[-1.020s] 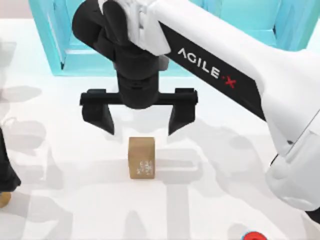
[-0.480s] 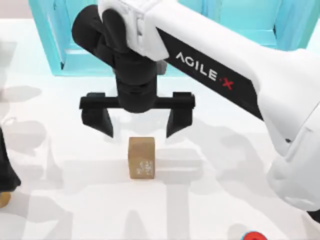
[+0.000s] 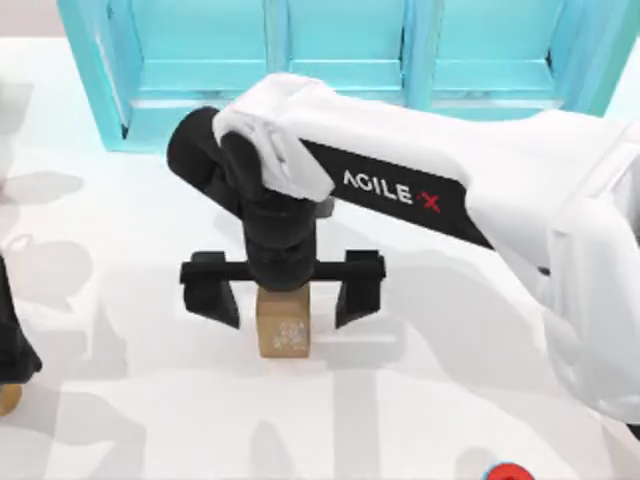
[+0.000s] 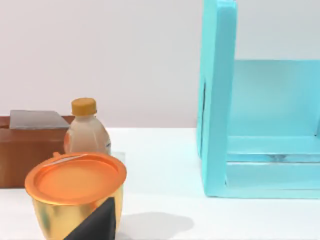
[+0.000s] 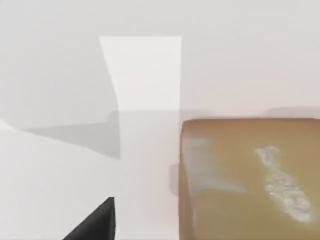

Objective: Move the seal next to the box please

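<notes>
The turquoise shelf unit [image 3: 340, 50] at the table's far edge has bare compartments; the seal [image 3: 283, 322], a tan cardboard-like cuboid with faint white marks, stands upright mid-table [image 3: 120, 250]; the right gripper [image 3: 283, 300] straddles it, fingers wide apart, gripping nothing; the left arm [image 3: 12, 340] sits at the left edge, beside a gold cup with orange lid [image 4: 75, 197], a bottle [image 4: 86, 131] and a brown block [image 4: 30, 147].

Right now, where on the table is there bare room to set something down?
Bare white table lies between the seal and the parked left arm at the left edge, and in front of the seal toward the red object. It is crowded around the seal, where the open right gripper straddles it, and along the turquoise shelf unit behind.
</notes>
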Motion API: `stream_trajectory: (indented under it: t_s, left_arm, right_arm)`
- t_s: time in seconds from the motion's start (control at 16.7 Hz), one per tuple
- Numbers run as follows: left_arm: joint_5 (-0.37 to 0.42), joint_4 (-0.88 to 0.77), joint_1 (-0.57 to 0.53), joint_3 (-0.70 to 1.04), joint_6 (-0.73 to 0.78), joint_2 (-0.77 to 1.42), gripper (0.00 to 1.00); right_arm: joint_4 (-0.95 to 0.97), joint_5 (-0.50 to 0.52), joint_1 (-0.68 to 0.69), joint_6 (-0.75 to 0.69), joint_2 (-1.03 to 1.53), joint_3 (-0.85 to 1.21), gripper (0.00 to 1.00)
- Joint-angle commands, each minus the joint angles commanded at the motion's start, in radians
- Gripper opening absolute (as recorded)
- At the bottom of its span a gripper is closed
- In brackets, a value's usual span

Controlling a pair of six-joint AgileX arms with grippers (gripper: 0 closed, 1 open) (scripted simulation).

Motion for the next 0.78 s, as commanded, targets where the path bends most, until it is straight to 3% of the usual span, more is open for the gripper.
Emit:
stream_trajectory:
  t_s: [0.36,0.78]
  left_arm:
    - [0.000,0.000,0.000,0.000,0.000,0.000,1.00]
    - [0.000,0.000,0.000,0.000,0.000,0.000,1.00]
  right_arm:
    - [0.032,0.000,0.000,0.000,-0.006,-0.033,1.00]
    - [0.032,0.000,0.000,0.000,-0.006,-0.033,0.47]
